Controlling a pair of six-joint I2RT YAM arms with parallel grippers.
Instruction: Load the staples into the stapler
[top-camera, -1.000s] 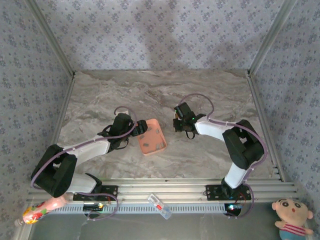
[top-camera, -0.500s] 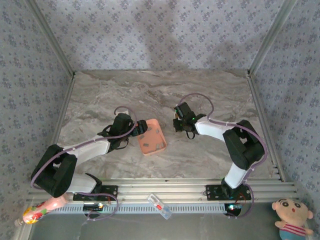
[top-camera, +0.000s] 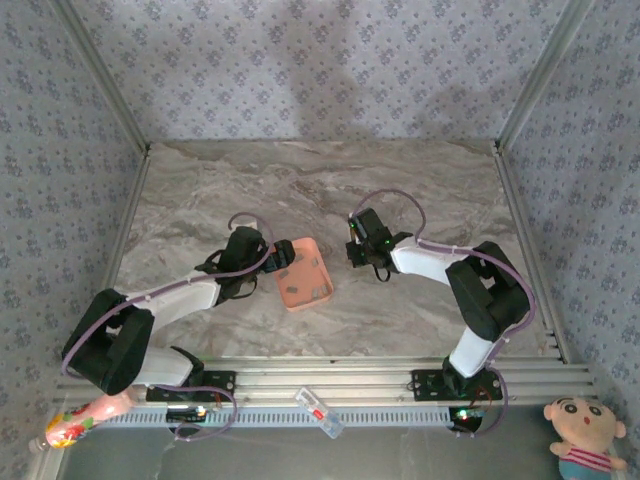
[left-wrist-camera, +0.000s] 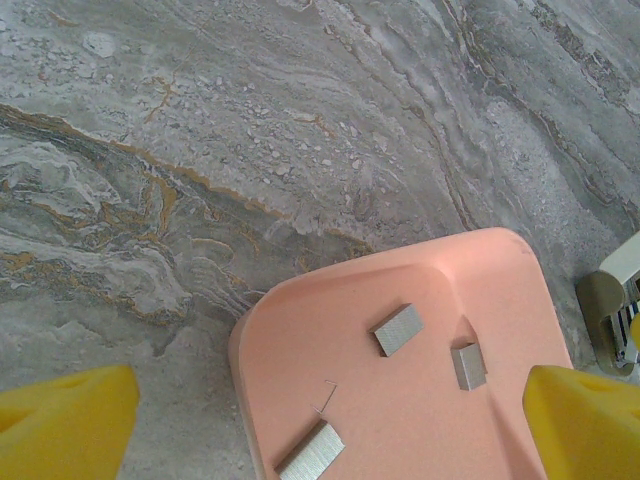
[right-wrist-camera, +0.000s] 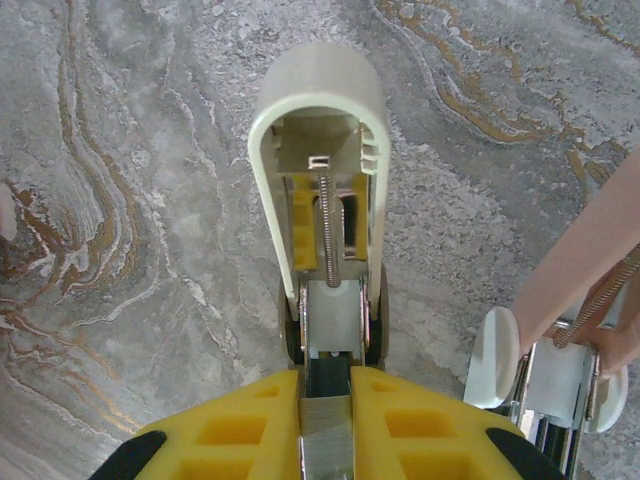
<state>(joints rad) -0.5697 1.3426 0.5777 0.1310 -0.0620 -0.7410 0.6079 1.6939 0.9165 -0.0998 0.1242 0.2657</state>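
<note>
Over the pink tray (left-wrist-camera: 300, 400), our left gripper (top-camera: 283, 260) hangs jaws apart above the staples (left-wrist-camera: 397, 329); our right gripper (right-wrist-camera: 327, 400) clamps the opened stapler (right-wrist-camera: 318, 120) beside it; we should pinch one strip squarely.

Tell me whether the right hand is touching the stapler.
Touching. The right wrist view shows the right hand clamped shut on the metal rail of the stapler.

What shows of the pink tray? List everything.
The pink tray is a shallow, salmon-coloured dish of matte plastic look, with rounded corners and a low raised rim. It lies flat on the marbled table, beside the stapler. Several short grey strips of staples and one loose bent wire lie in it. The left gripper hangs open over one end.
</note>
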